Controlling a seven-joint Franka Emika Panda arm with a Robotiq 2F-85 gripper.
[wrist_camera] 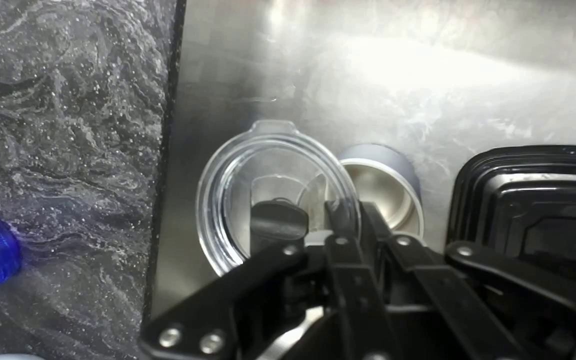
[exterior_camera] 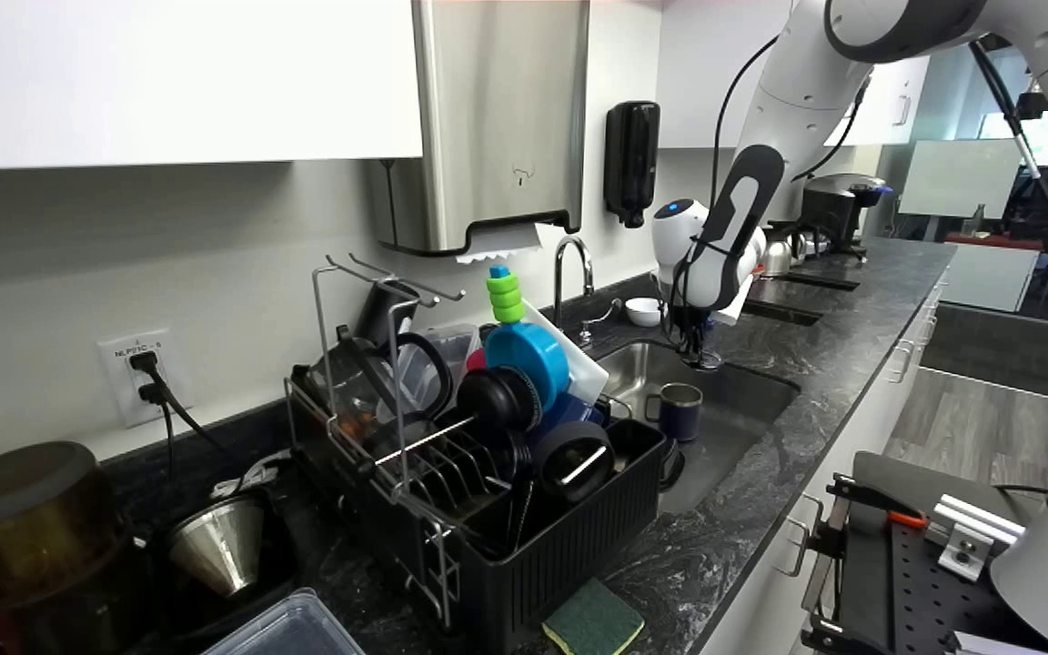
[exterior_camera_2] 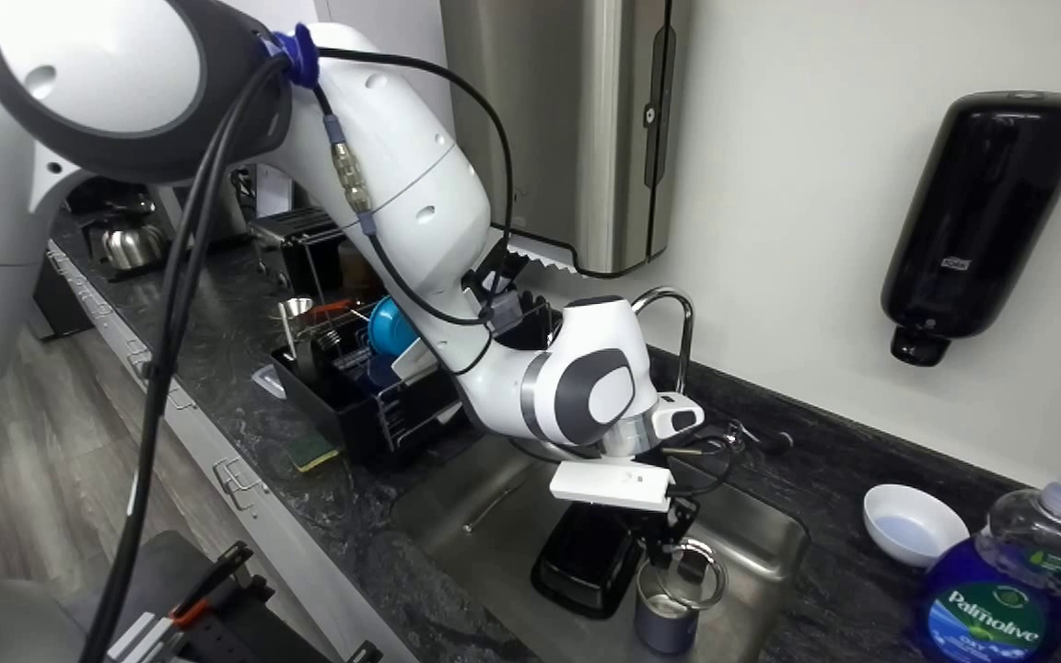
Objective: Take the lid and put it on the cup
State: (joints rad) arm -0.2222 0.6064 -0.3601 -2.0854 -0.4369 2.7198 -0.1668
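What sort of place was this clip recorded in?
Probably a workplace kitchenette rather than a home: a steel sink, a loaded dish rack and a large wall-mounted paper towel dispenser suggest it.

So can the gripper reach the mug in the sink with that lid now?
Probably yes: the mug stands upright in the sink, mouth up, and I see nothing between it and the clear lid in the gripper. In the wrist view the lid looks off-centre, so it likely needs shifting first.
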